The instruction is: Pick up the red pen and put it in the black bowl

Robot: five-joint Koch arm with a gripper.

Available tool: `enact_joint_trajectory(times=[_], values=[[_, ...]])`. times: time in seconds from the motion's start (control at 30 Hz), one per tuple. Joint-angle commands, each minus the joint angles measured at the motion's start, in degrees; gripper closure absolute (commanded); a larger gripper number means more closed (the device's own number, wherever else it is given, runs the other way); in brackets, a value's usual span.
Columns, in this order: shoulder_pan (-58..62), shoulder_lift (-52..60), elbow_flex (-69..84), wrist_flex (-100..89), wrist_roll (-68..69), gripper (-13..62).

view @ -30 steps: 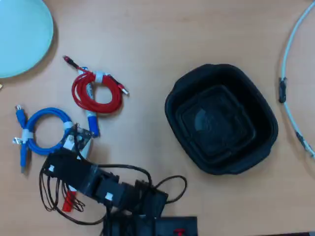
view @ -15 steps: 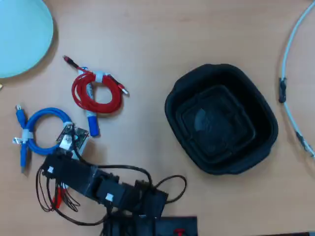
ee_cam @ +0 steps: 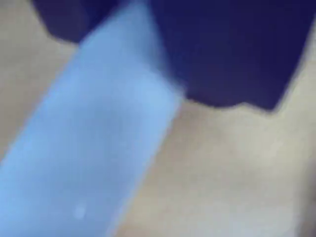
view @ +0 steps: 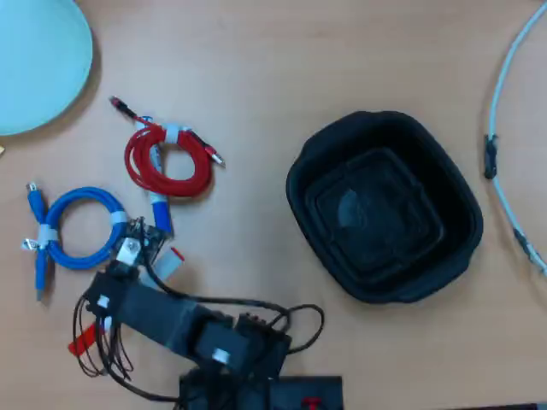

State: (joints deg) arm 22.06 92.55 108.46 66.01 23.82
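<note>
Showing, from left to right in the overhead view, a turquoise plate (view: 34, 64) lying far up and left of the pincer, a coiled blue cable (view: 77, 229) resting just to its left, and a coiled red cable (view: 167, 162) sitting just above it. Reaching up from the lower edge and ending with the pincer (view: 152, 231) between the two coils. Not revealing the jaw opening: hiding both tips under the wrist from above, and blurring them in the wrist view into dark blue masses flanking a pale barrel (ee_cam: 98, 148); therefore leaving wide, narrow or holding impossible to tell. Placing the red pen (view: 173, 259) just below and right of the pincer, touching or nearly touching the arm, with the red tail end and a short stretch of barrel peeking out on one side and the red cap on the other. Pointing, judging by both ends, cap down-left and tail end up-right, running the long axis diagonally beneath the arm. Promising easy handling: likely being light, stiff and smooth, hence rolling readily and slipping under a slack pinch; favouring a hold across the barrel near mid-length, square to the long axis, avoiding the cap. Locating the black bowl (view: 385, 218) well apart to the right of the pincer, lying empty and open upward. Closing at far right with a pale cable (view: 500, 111) curving along the edge.
</note>
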Motion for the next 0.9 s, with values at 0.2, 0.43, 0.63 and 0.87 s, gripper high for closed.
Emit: enact_joint_trajectory(times=[0.2,0.43,0.63,0.87], values=[[7.38,15.21,-3.78,6.68,0.7,56.1],[21.62,17.75,-8.79,5.71,-3.25,56.0],[30.32,17.75,-13.1,0.44,-12.57,56.0],[38.94,17.84,-16.96,-3.96,-21.27,56.0]])
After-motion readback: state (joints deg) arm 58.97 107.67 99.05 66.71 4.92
